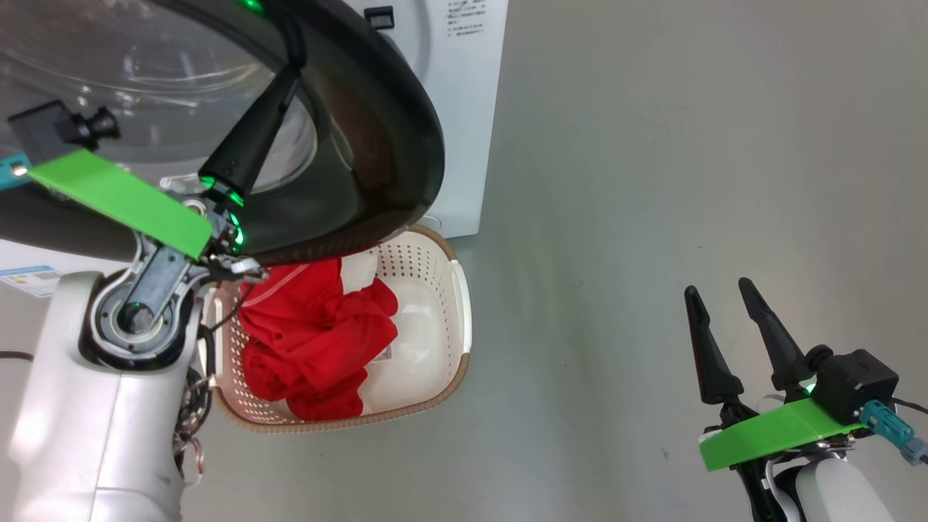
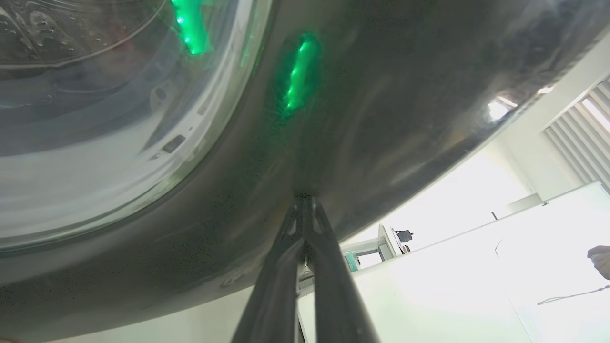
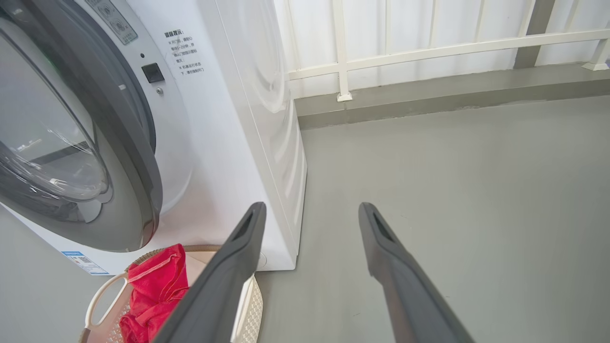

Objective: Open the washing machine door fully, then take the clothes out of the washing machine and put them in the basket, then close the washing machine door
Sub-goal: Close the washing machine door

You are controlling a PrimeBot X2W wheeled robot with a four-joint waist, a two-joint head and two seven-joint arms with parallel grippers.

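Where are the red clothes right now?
The clothes lie in the basket on the floor, left of centre in the head view, just below the washing machine door and in front of the washing machine.

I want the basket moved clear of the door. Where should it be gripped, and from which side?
Probably the basket's white handle on the robot's right, from above: that side is bare, the clothes lie left, and the door overhangs the far end.

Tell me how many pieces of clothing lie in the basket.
1. A red garment with white patches lies bunched in the left half of the basket. The washing machine door covers the basket's far edge, so more could be hidden there or beneath the garment.
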